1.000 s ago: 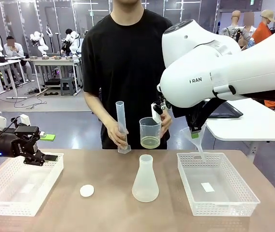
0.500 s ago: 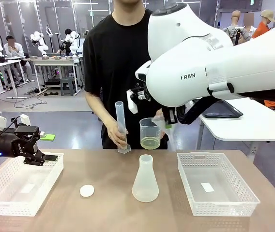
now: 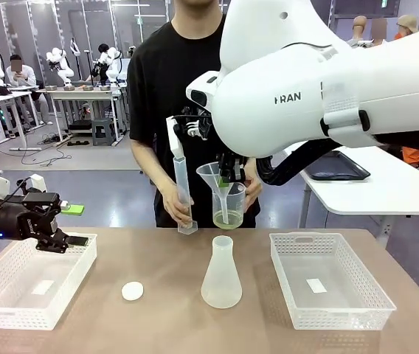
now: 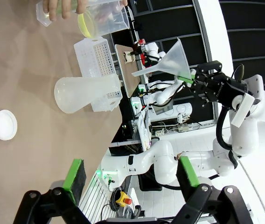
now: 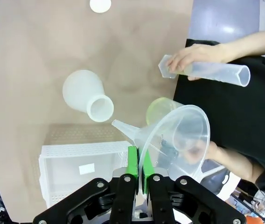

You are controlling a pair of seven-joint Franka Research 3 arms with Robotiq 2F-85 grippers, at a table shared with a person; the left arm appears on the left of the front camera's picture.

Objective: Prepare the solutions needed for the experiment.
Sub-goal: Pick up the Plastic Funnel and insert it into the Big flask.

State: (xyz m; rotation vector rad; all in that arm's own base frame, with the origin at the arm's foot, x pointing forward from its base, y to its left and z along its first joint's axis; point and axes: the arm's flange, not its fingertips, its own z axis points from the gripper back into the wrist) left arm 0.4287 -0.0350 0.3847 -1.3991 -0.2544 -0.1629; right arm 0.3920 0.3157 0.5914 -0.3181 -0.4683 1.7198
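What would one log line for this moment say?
right gripper: shut on funnel; funnel: airborne near flask; left gripper: open; solution: in person's beaker

Right gripper (image 5: pixel 137 162): jaws clamping clear funnel (image 5: pixel 179 135). Table (image 5: pixel 30 56): conical flask (image 5: pixel 83 93), white cap (image 5: pixel 100 4), white basket (image 5: pixel 76 151). Person's hand (image 5: pixel 184 60): graduated cylinder (image 5: pixel 214 71). Beaker (image 5: pixel 156 111), pale yellow solution (image 5: pixel 163 106), behind funnel.

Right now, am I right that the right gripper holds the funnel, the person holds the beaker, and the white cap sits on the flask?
No: the front view shows the white cap lying on the table beside the flask. The right gripper does hold the funnel, and the person the beaker.
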